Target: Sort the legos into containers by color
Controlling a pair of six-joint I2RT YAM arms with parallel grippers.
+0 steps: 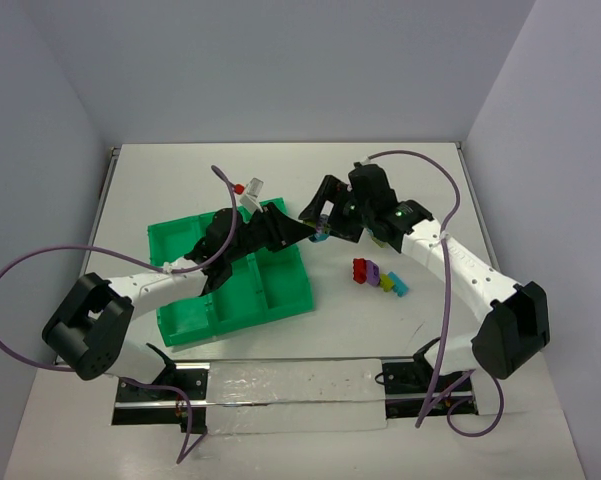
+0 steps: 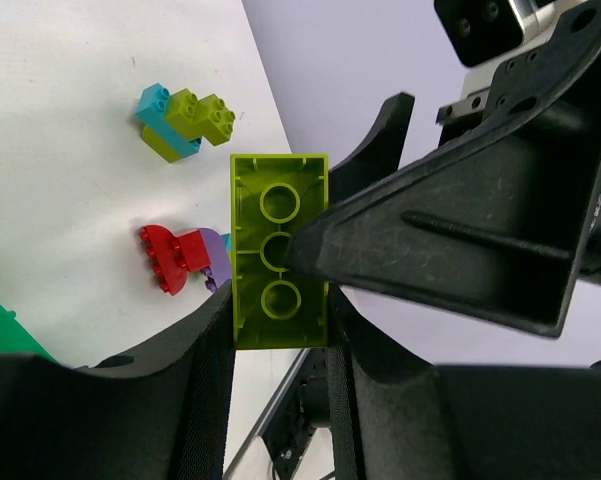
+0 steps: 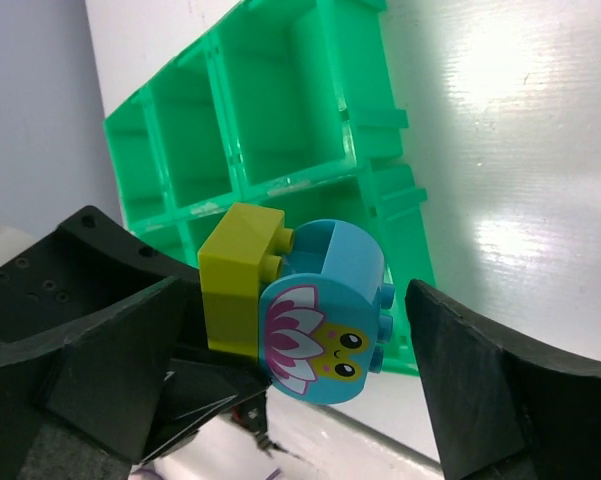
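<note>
Shows the arms meeting above the counter [image 1: 380, 180], just off the 2 o'clock corner of the tray [image 1: 240, 325], the left one stretched across the tray. Places the left claw [image 1: 298, 228] clenched on a lime brick [image 2: 278, 265], with one finger [image 2: 205, 400] pressed to each long side and the hollow underside, with its three rings, turned to the left wrist camera.

Joins to that brick, in the right wrist view, a rounded blue piece [image 3: 325, 330] printed with a pink flower and a small face, seated at the brick's 3 o'clock side. Holds both pieces up off the counter, with the tray's square compartments [image 3: 270, 100] behind them at 12 o'clock.

Sets the right claw [image 3: 298, 290] released, its fingers [image 3: 500, 390] spread wide to either side of the pair. Shows a plain gap between the blue piece and the finger at 3 o'clock. Cannot tell whether the finger at 9 o'clock touches the lime brick. Brings one right finger, in the left wrist view, across the brick's 3 o'clock edge, tip at the middle ring.

Lays loose legos [image 1: 378, 277], red, purple, lime and blue, in a short row on the counter at 4 o'clock from the claws, near the tray's 3 o'clock wall. Shows, from the left wrist, a separate blue-and-lime group at 11 o'clock of the held brick and the row's red-and-purple end at 9 o'clock.
</note>
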